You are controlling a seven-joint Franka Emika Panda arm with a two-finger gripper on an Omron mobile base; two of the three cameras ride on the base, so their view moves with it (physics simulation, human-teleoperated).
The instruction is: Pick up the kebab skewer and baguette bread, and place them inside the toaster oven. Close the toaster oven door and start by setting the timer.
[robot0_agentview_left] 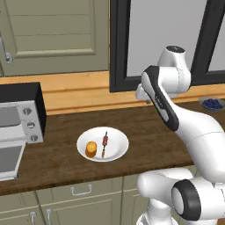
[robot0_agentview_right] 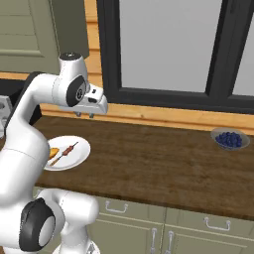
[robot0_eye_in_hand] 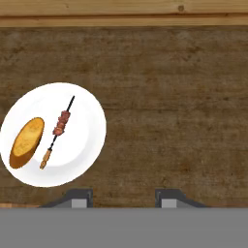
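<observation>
The hand (robot0_eye_in_hand: 123, 198) hovers empty, fingers apart, above the counter (robot0_eye_in_hand: 174, 121) (plate (robot0_eye_in_hand: 92, 126) to one side).

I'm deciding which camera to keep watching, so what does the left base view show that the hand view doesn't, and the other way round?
Left base view alone: the toaster oven at the left with its door dropped open, and a bowl of blueberries at the right.

Hand view alone: the gripper fingertips, apart with nothing between them.

Both: the white plate on the wooden counter, carrying the baguette bread and the kebab skewer side by side.
</observation>
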